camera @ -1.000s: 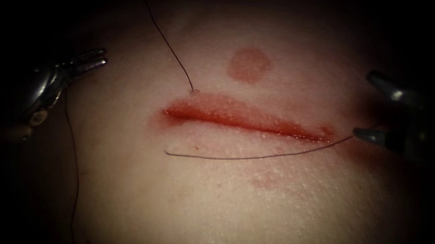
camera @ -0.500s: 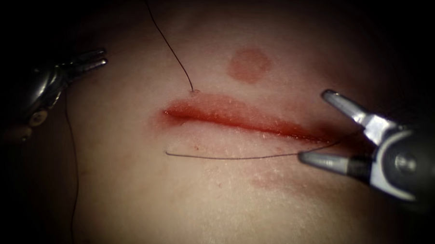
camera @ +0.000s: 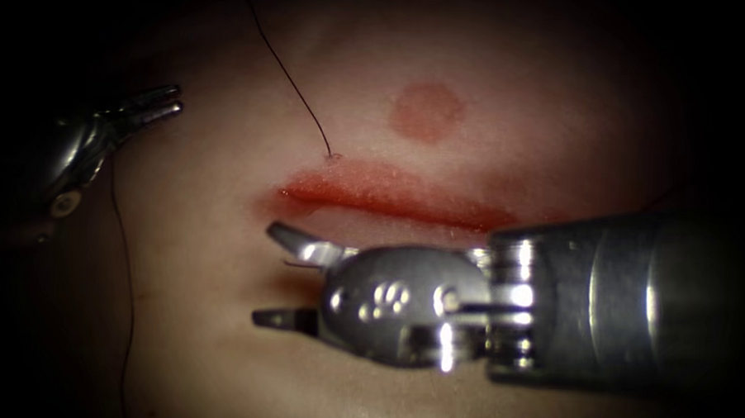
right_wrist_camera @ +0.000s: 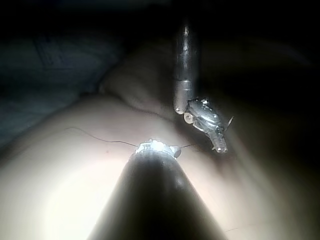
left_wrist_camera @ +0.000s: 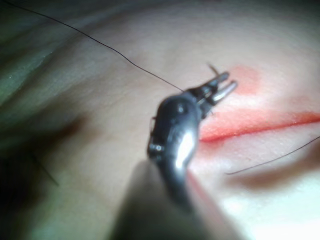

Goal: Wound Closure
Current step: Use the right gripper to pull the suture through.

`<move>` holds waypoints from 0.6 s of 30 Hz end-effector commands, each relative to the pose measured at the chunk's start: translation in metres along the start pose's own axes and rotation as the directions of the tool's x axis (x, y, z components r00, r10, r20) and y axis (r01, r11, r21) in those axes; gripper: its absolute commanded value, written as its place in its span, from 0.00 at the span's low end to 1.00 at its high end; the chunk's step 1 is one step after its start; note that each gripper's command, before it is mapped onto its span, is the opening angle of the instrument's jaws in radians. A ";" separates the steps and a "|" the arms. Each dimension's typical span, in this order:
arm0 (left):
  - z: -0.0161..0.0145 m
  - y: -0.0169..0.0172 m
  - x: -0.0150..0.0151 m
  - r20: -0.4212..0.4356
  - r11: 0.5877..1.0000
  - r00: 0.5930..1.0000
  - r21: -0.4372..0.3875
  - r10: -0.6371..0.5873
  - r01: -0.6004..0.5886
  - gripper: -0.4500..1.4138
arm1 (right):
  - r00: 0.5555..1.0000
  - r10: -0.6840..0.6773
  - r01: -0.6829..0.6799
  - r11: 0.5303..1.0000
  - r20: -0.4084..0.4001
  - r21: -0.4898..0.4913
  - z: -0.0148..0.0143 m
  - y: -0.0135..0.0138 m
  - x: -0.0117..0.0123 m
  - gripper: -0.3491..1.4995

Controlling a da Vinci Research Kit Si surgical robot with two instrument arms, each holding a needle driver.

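The cut (camera: 389,203) runs across the tissue (camera: 219,328), rimmed with red fluid. My right tool (camera: 267,273) lies just below the cut, its jaws open around the left end of a loose thread end (camera: 292,264) resting on the tissue; it holds nothing. Most of that thread end is hidden under its shaft (camera: 617,300). A second strand of thread (camera: 298,95) leaves the tissue just above the cut's left end and runs up. My left tool (camera: 176,97) hovers far left of the cut, jaws a narrow gap apart, holding the needle. The loose thread end (left_wrist_camera: 270,160) lies beside the cut (left_wrist_camera: 260,122).
A round reddish mark (camera: 426,112) sits above the cut. A thin thread (camera: 125,308) hangs down the left side below the left tool. In the right wrist view the left tool (right_wrist_camera: 205,120) stands beyond my right shaft (right_wrist_camera: 150,200).
My right tool has swept in from the right edge to the left, along the loose thread end, with its jaws open all the way. The left tool and the upper thread have stayed put.
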 end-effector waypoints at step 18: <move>0.0002 0.0001 -0.0009 -0.001 1.000 1.000 -0.004 0.002 -0.002 0.05 | 0.913 -0.121 0.083 0.990 0.389 0.113 0.0111 -0.0007 -0.0060 0.87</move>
